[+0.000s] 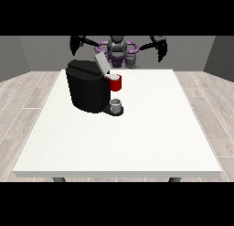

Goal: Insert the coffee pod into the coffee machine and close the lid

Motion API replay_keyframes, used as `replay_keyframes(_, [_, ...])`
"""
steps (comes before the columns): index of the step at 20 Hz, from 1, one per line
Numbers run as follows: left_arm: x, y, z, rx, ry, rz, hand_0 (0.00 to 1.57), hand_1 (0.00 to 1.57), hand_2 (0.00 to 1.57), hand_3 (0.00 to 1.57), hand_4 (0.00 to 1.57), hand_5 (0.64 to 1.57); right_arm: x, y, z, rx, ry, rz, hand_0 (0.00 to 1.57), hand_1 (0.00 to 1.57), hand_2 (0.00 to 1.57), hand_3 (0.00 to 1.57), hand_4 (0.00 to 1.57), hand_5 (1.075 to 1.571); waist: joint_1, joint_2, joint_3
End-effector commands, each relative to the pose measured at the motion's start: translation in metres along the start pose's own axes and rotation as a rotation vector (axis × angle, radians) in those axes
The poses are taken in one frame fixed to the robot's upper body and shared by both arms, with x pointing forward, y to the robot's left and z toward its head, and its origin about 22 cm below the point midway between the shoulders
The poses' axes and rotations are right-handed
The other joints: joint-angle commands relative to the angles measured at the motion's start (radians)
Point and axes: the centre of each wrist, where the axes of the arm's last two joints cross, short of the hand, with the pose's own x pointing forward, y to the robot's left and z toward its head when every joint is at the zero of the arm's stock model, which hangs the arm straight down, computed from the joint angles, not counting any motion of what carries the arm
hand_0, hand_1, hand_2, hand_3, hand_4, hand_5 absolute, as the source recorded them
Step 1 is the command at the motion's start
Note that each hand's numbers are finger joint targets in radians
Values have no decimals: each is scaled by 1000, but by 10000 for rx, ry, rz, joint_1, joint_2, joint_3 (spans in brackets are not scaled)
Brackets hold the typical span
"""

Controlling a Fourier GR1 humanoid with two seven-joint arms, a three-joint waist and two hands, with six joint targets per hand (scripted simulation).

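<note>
A small grey thing [116, 103] sat on the base of the black coffee machine [87, 90], under its spout; whether it was the pod could not be told; a red thing at the machine [115, 83] hung just above it; the machine's lid [101, 62] stood tilted open; behind the machine, over the white table's [137, 142] far edge, both hands [75, 45] [160, 49] hung raised, their fingers unreadable.

a large white table [137, 142] stands on pale wood-plank floor [23, 97], grey walls [18, 56] behind.
</note>
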Motion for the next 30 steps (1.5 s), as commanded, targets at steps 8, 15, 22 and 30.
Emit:
replay_keyframes(8, [11, -1, 16, -213, -449, 736, 0, 0, 0, 0, 360, 1571, 52, -28, -34, 216, -1012, 572, 0, 0, 0, 0, 0, 1571, 976, 528, 6])
replay_keyframes(15, [34, -12, 18, 129, -1109, 458, 0, 0, 0, 0, 356, 1571, 72, -21, -54, 466, -659, -797, 0, 0, 0, 0, 0, 1571, 1087, 1161, 6])
replay_keyframes(22, [61, -16, 30, 57, -1672, 589, 0, 0, 0, 0, 265, 1571, 72, -32, -70, 236, -178, -1398, 0, 0, 0, 0, 168, 1571, 1325, 1729, 6])
replay_keyframes(30, [82, 9, 50, 311, -2591, 87, 0, 0, 0, 0, 360, 1571, 101, -11, -89, 777, -953, -911, 0, 0, 0, 0, 0, 1571, 1359, 2830, 4])
